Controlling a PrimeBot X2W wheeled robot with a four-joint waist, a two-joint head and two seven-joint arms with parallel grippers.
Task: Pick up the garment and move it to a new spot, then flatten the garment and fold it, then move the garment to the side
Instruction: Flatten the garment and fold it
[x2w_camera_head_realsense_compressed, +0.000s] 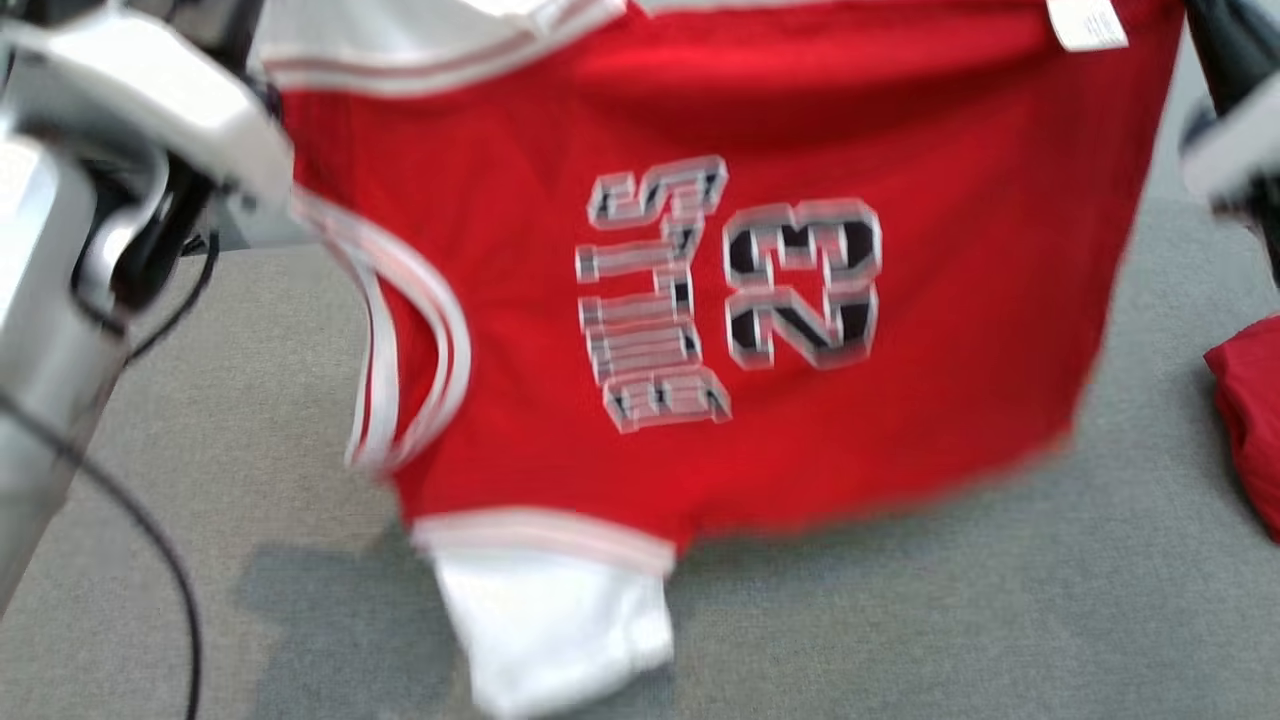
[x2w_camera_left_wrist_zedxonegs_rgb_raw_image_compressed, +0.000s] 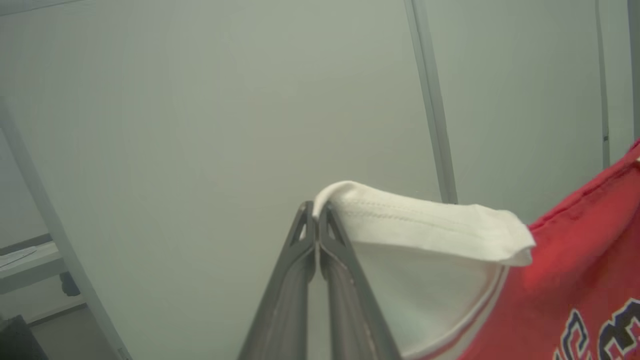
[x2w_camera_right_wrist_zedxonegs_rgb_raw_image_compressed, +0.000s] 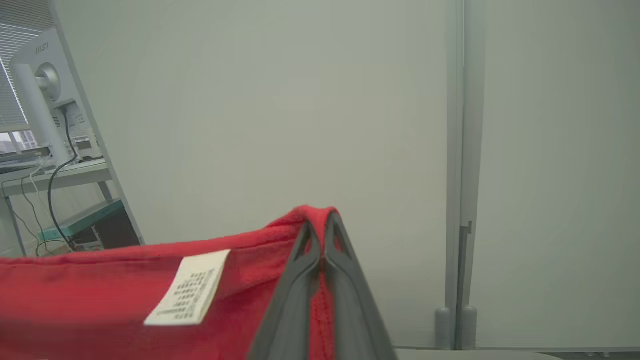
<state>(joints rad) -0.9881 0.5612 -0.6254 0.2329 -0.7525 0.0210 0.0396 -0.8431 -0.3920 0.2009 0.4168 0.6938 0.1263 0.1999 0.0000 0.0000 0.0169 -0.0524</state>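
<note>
Garment (x2w_camera_head_realsense_compressed: 800, 250) is up in the air, in the middle and top of the head view, spread out like a flag over the gray worktop (x2w_camera_head_realsense_compressed: 1150, 600). We hold it by two ends so it opens wide and does not bunch up. Our left gripper (x2w_camera_left_wrist_zedxonegs_rgb_raw_image_compressed: 316, 207) is pinched tight on the edge of a white sleeve (x2w_camera_left_wrist_zedxonegs_rgb_raw_image_compressed: 425, 225). Our right gripper (x2w_camera_right_wrist_zedxonegs_rgb_raw_image_compressed: 320, 225) is pinched tight on a red corner, close to the little tag (x2w_camera_right_wrist_zedxonegs_rgb_raw_image_compressed: 187, 287). The numbers sit sideways, so we think we have it by its side, not by its top. The other sleeve (x2w_camera_head_realsense_compressed: 560, 620) dangles at the bottom, and we cannot tell if it touches the worktop. A red cloth (x2w_camera_head_realsense_compressed: 1250, 420) lies at the right edge, so we think we should lay ours down away from it.
</note>
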